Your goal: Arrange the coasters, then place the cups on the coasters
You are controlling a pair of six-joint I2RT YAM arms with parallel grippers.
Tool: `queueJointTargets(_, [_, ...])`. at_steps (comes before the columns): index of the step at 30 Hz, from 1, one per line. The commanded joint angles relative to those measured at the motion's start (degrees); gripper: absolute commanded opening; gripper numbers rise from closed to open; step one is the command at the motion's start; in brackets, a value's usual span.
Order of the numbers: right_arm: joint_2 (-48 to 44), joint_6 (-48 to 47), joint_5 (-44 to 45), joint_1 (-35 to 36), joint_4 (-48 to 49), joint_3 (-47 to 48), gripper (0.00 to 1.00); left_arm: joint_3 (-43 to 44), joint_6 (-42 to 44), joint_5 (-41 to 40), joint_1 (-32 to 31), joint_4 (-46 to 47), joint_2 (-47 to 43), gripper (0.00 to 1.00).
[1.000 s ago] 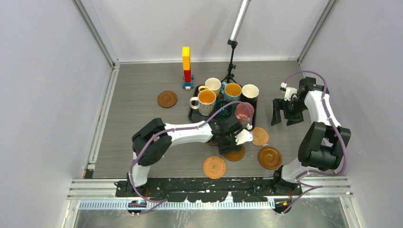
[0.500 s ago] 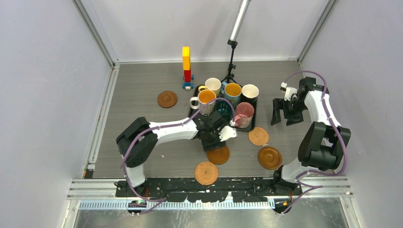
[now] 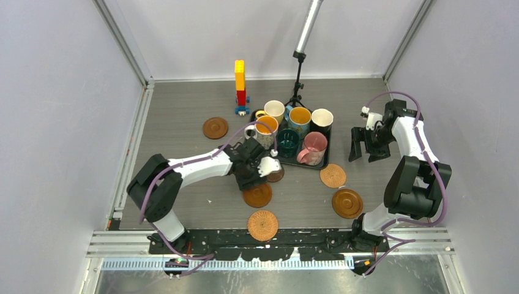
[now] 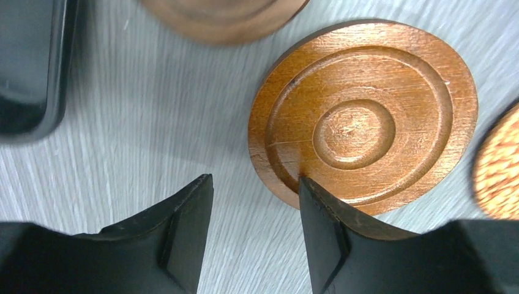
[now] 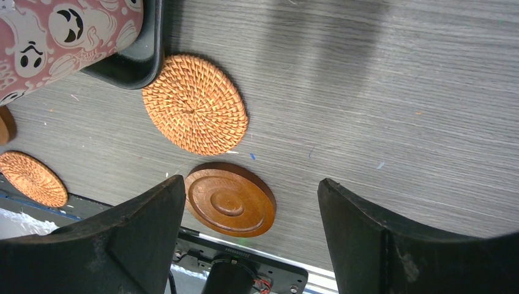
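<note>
A glossy wood coaster (image 3: 257, 195) (image 4: 361, 122) lies on the table just in front of the tray. My left gripper (image 3: 250, 182) (image 4: 256, 180) is low over the table beside it, open, with bare table between the jaws. Its right fingertip (image 4: 309, 190) sits on the coaster's near rim. A darker coaster (image 3: 276, 175) (image 4: 223, 18) lies just beyond. Woven coasters (image 3: 262, 225) (image 3: 333, 176) and two more wood coasters (image 3: 347, 203) (image 3: 215, 127) are spread around. Several mugs (image 3: 265, 130) stand on the black tray (image 3: 318, 165). My right gripper (image 3: 364, 150) (image 5: 251, 182) hangs open at the right, holding nothing.
A yellow, red and blue brick tower (image 3: 240, 86) stands behind the tray, next to a black lamp stand (image 3: 297, 79). The arms' base rail (image 3: 269, 245) runs along the near edge. Grey walls close the table in on both sides.
My left arm has swept to the left, and the wood coaster under its fingertip slid left with it. The near woven coaster also shifted left. The right arm has not moved.
</note>
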Motion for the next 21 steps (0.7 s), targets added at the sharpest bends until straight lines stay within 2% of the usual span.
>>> queueJointTargets(1, [-0.2, 0.9, -0.9, -0.3, 0.7, 2.6, 0.83, -4.9, 5.7, -4.0, 6.2, -6.1, -1.9, 0.55])
queueJointTargets(7, [0.2, 1.2, -1.1, -0.2, 0.7, 2.8, 0.83, -7.6, 11.6, -3.8, 16.8, -8.4, -5.3, 0.55])
queueJointTargets(11, [0.4, 1.6, -1.4, -0.2, 0.7, 3.2, 0.83, -8.0, 15.8, -3.4, 26.4, -8.5, -5.7, 0.55])
queueJointTargets(16, [1.0, 2.3, -1.8, -0.2, 0.7, 3.6, 0.83, -4.2, 18.7, -1.6, 39.8, -9.1, -3.2, 0.55])
queueJointTargets(21, [1.8, 2.9, -2.1, -0.2, 0.7, 4.8, 0.83, 0.8, 18.5, 1.2, 45.7, -11.0, -1.7, 0.57])
